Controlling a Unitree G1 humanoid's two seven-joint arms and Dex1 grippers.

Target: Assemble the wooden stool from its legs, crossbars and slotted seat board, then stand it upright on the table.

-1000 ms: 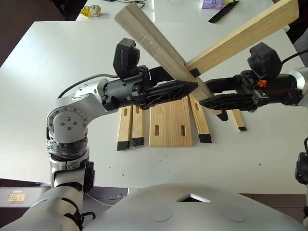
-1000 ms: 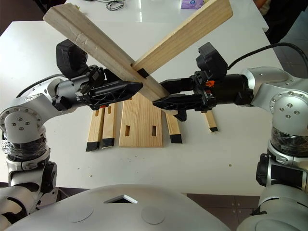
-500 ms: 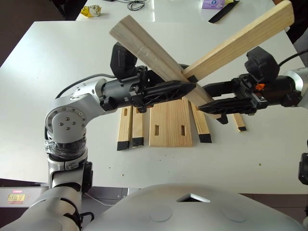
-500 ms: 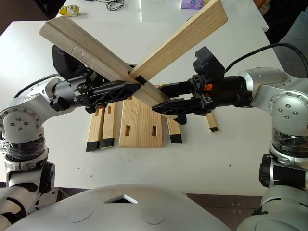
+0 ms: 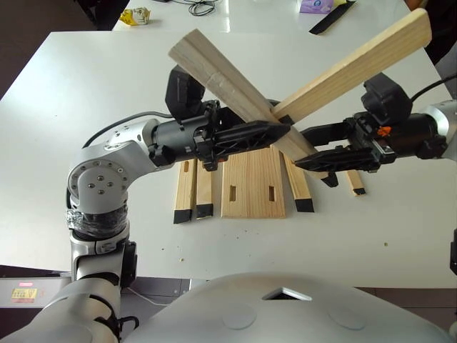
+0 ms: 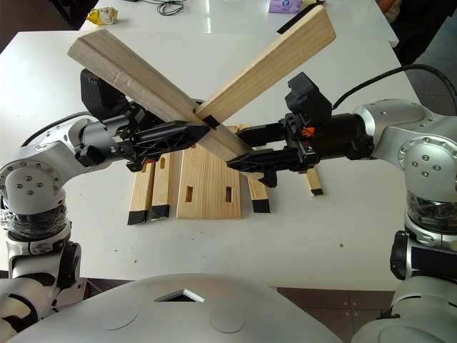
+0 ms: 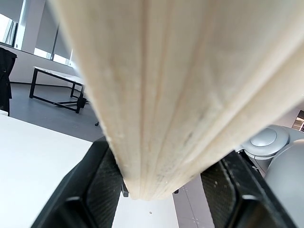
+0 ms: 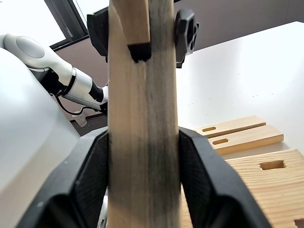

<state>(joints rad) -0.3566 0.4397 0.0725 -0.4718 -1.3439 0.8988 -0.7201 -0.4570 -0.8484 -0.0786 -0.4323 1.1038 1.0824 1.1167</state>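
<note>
Tipped flatter than a second ago, the grooved leg [image 5: 221, 74] now carries its far end lower. Right claw [image 5: 300, 148] is clenched on that leg's near end. Left claw [image 5: 284, 127] grasps that leg too, and the black-tipped leg's painted end butts against the grooved one, making an X above the white table [image 5: 86, 93]. Both are pale, raw planks. Beneath lie the slotted seat board [image 5: 251, 182] and four black-ended bars [image 5: 194, 187].

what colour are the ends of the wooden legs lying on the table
Black tips on the pale wooden legs, clearest in the left eye view.
</note>
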